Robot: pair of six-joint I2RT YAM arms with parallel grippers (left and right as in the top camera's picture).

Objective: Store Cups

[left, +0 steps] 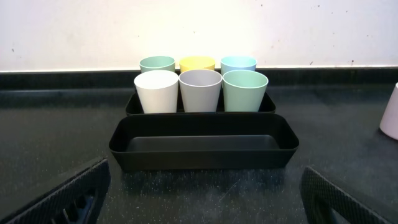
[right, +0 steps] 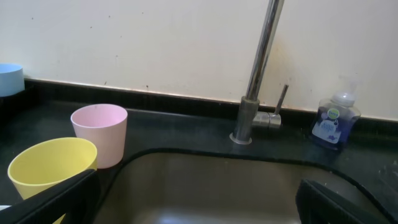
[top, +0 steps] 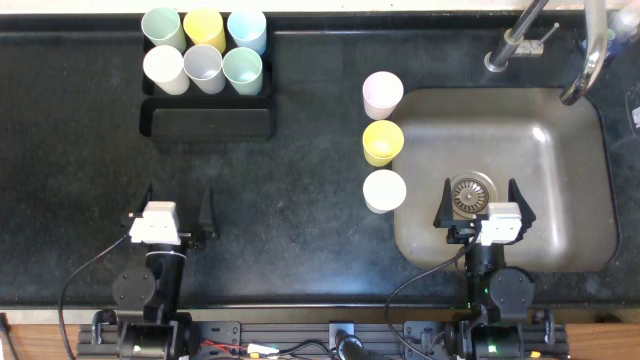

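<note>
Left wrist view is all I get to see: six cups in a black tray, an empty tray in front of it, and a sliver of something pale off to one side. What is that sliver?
Observer: It's a pink cup, standing upright on the counter beside a sink.
Visitor: Is it alone there?
Observer: No. A yellow cup and a white cup stand in a row with it along the sink's edge.
Visitor: And what about the other arm?
Observer: Its right claw hangs over the sink basin, open and holding nothing.
</note>
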